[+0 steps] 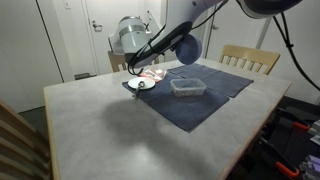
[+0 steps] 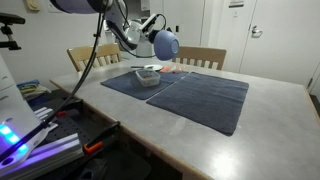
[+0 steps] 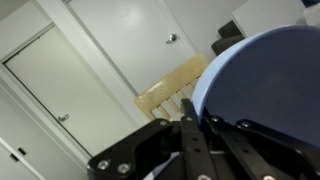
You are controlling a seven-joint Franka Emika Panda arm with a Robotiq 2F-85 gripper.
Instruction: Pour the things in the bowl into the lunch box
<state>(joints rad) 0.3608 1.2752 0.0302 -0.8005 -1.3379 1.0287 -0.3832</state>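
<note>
The round blue bowl (image 1: 187,47) hangs in the air, tipped on its side, above the far end of the dark cloth; it also shows in the other exterior view (image 2: 166,43). My gripper (image 1: 173,46) is shut on the bowl's rim. In the wrist view the bowl (image 3: 265,90) fills the right side, and the black fingers (image 3: 190,135) close against its edge. The clear lunch box (image 1: 188,87) sits on the cloth below and slightly in front of the bowl, also seen from the opposite side (image 2: 148,76). What the bowl holds is hidden.
A small white plate (image 1: 145,85) lies on the dark blue cloth (image 1: 205,105) beside the lunch box. Wooden chairs (image 1: 250,58) (image 2: 195,57) stand at the table's far side. The cloth (image 2: 195,95) covers the table's middle. Doors stand behind.
</note>
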